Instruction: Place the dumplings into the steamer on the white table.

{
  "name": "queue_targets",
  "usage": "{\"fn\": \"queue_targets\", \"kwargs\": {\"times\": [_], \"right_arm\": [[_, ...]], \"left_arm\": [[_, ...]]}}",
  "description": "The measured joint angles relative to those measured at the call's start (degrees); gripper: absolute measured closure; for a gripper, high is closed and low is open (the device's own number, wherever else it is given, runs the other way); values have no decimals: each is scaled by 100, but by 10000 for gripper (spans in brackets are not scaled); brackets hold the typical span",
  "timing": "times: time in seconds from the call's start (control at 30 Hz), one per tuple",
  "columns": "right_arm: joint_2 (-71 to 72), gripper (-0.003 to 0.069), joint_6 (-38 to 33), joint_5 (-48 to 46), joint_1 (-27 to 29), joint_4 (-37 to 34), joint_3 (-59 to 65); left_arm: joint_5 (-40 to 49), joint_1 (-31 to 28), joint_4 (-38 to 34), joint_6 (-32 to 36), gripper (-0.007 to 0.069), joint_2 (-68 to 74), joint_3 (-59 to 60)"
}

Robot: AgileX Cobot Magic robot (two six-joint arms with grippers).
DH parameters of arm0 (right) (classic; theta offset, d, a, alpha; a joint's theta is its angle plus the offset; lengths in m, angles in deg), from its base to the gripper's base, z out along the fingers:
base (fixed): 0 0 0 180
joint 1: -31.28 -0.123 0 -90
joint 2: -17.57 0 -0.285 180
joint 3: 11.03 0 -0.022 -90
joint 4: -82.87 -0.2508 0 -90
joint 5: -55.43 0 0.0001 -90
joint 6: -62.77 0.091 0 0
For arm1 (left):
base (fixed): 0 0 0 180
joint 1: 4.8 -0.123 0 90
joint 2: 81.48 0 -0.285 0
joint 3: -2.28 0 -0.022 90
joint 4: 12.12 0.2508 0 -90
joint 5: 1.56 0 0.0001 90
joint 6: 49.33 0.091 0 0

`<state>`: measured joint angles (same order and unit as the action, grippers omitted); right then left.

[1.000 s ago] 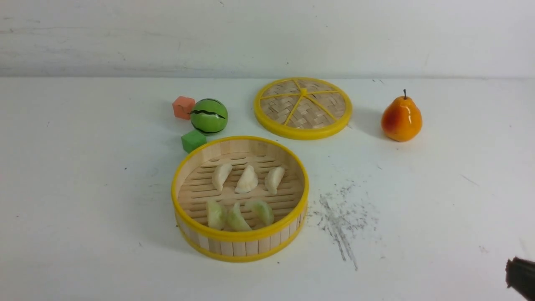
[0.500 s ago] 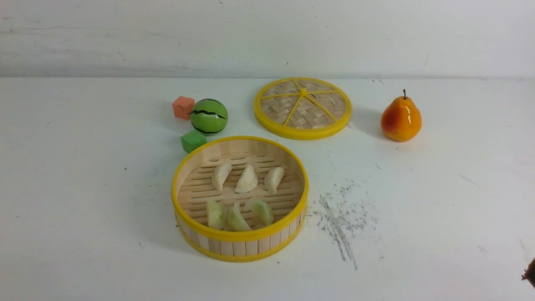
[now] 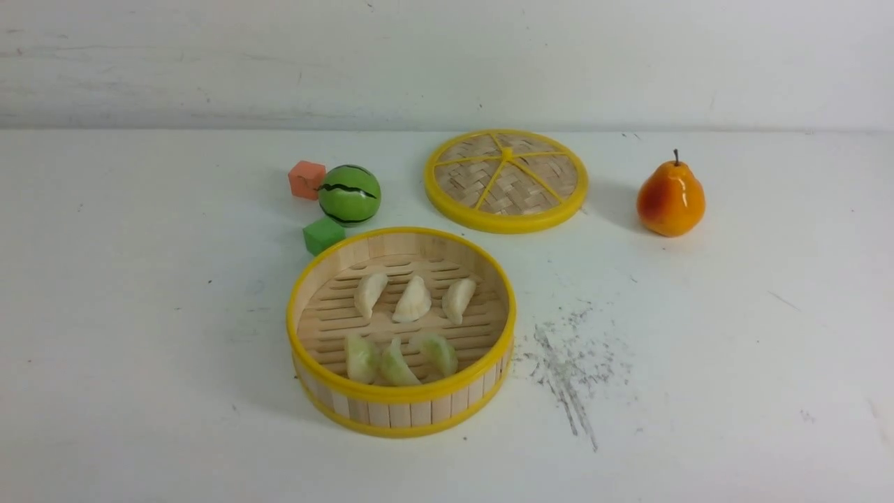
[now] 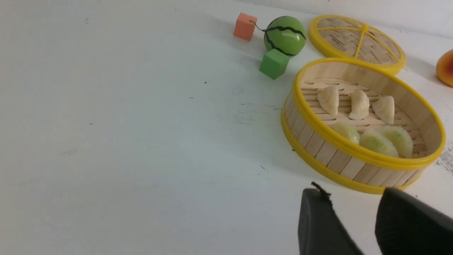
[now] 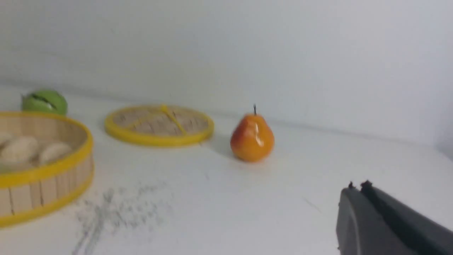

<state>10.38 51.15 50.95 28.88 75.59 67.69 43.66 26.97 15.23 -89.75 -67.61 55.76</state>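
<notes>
With all six dumplings (image 3: 401, 328) in the steamer (image 3: 401, 412), the task looked finished; the left tool (image 4: 357, 219) stood open and empty, the right tool (image 5: 357, 198) closed, neither needing more than rest.

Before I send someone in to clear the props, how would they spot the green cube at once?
Find the steamer, the big round bamboo basket with yellow rims near the table's middle. Just beyond its far-left rim sits the green cube, close to the rim. Its neighbours are a round striped watermelon and an orange-red cube farther back; this is the only green block with flat faces.
</notes>
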Motion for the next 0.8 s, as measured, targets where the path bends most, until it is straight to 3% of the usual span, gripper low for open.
{"fn": "queue_targets", "kwargs": {"times": [0.2,0.43,0.8], "right_arm": [[0,664,502,-1383,240,25,0],[0,664,1543,-1722,240,334,-43],[0,661,1667,-1747,240,345,-48]], "left_arm": [[0,0,0,0,387,0,0],[0,0,0,0,387,0,0],[0,0,0,0,387,0,0]]}}
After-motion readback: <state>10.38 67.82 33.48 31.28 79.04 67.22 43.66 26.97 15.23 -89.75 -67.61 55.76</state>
